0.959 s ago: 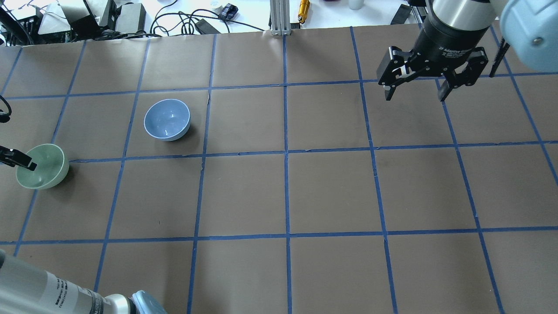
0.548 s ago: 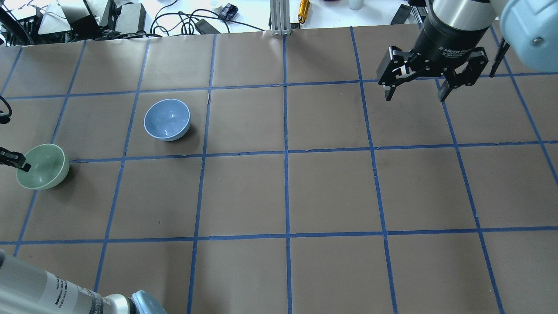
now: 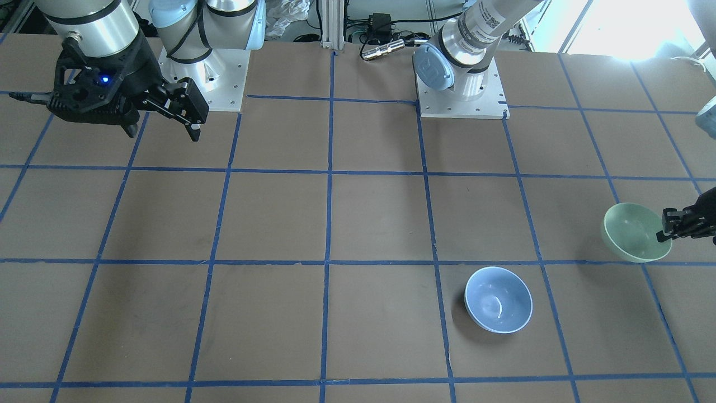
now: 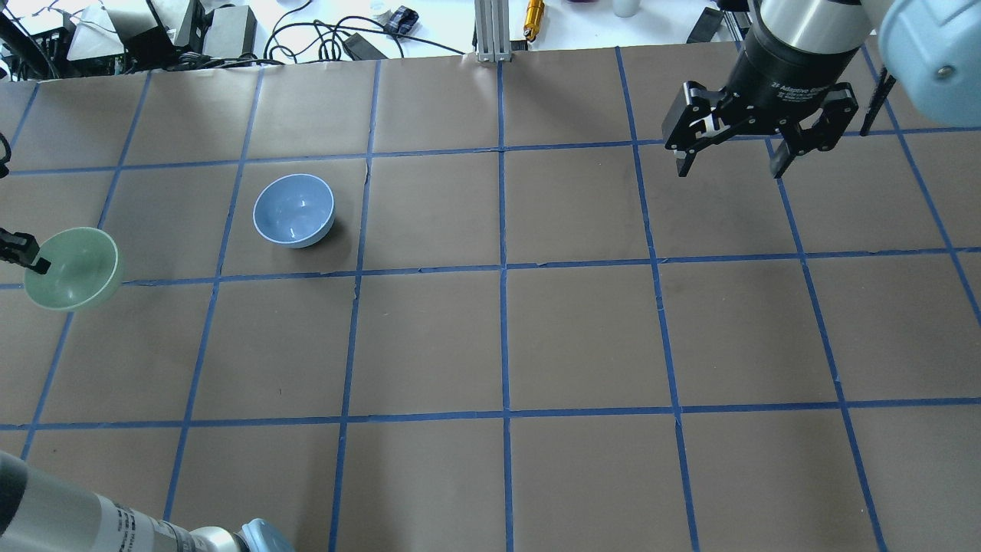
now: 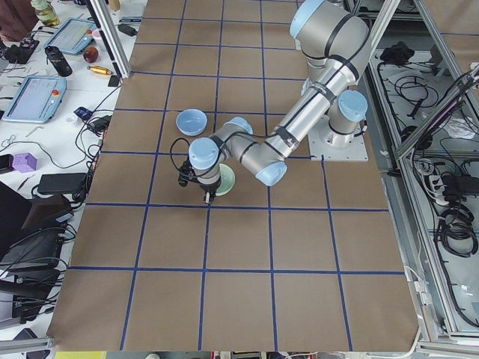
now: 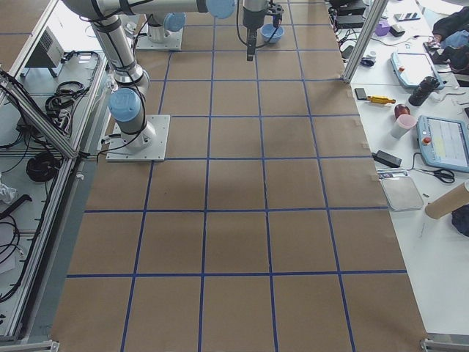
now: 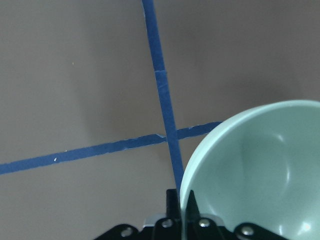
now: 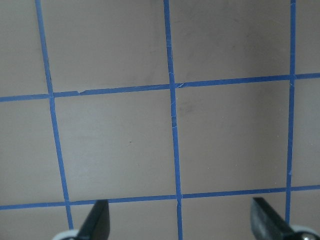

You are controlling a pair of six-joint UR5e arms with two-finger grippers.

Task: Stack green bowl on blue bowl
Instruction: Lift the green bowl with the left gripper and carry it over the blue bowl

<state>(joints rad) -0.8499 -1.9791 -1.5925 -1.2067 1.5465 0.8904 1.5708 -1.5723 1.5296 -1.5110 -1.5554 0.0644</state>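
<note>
- Pinches the rim of the green bowl (image 3: 632, 232) with the left hand (image 3: 669, 230), one finger inside the wall and one outside, on the side away from the blue bowl (image 3: 498, 299).
- Holds that bowl at the left end of the desk (image 4: 582, 337), apparently raised just off the surface and tipped a little, hanging from that one spot on the rim.
- Finds the blue bowl upright on the desk, mouth up and with nothing in it, well apart from the green one, further toward the middle and the far edge.
- Shows the right hand (image 4: 730, 170) spread wide above the far right of the desk, well away from both bowls and not needed for this step.
- Judging by the glossy wall and the one-sided pinch, expect a risk of swinging or slipping, so carry slowly, without jerks or sharp turns of the wrist.
- Raise high enough to pass the base over the blue rim without clipping it.
- Stop directly over the blue bowl, with centres lined up in the overhead view, and level the green bowl before descending.
- Lower straight down and gently until seated. With two bowls of about the same size, expect a high, shallow nest rather than a deep drop.
- Spread the hand only once the weight rests on the blue bowl, then draw straight up to avoid dragging the rim sideways.
</note>
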